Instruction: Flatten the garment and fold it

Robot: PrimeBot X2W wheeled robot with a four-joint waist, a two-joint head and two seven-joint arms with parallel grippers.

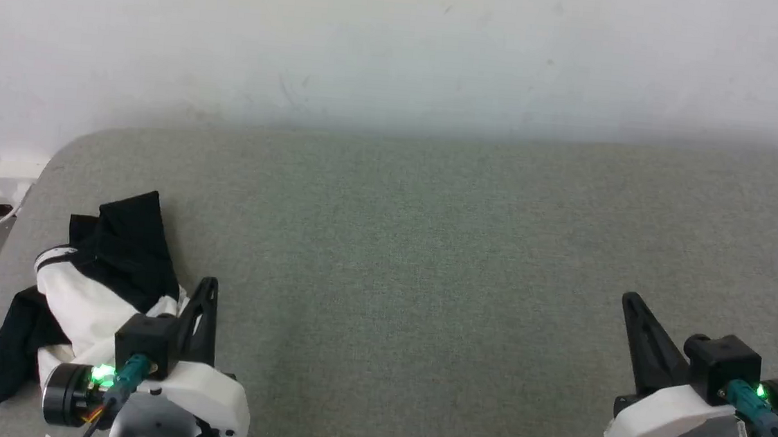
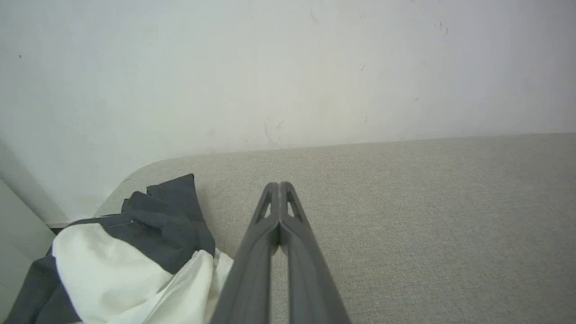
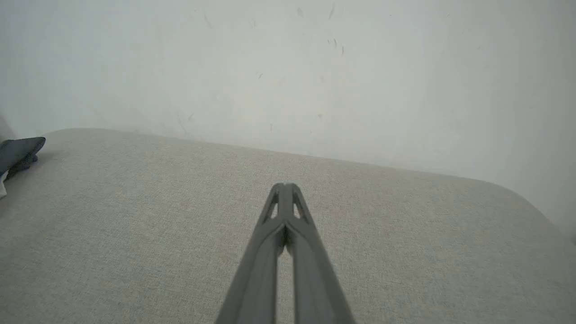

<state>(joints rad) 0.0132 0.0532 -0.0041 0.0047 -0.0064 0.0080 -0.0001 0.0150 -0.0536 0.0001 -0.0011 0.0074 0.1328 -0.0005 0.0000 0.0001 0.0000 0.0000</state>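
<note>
On the grey cloth-covered surface [image 1: 442, 250], at its left end by the rounded far corner: the garment [image 1: 96, 272]. Lies crumpled in a heap, neither flattened nor folded. White torso cloth bunched through the middle and the near side. Black cloth piled on top, peaked toward the wall [image 1: 402, 46]. More black trailing down toward the left edge of the surface.

Just right of the heap in the head view: the left gripper [image 1: 209, 286]. Fingers pressed together into one dark blade, pinching nothing. Stands close beside the white cloth's right margin; touching or not, cannot tell from there. In the left wrist view, the left gripper [image 2: 279, 186] again: shut tip to tip, pointing over bare surface toward the wall. Down at the lower left of that view, the garment [image 2: 121, 261], white edge right up against the lower length of the left finger; contact unclear.

Far off at the right end: the right gripper [image 1: 630, 303]. Likewise closed flat and empty, well apart from the garment, bare grey surface between. In the right wrist view, the right gripper [image 3: 284, 188] over bare cloth, and at the far left edge a sliver of the garment [image 3: 20, 150], black.
</note>
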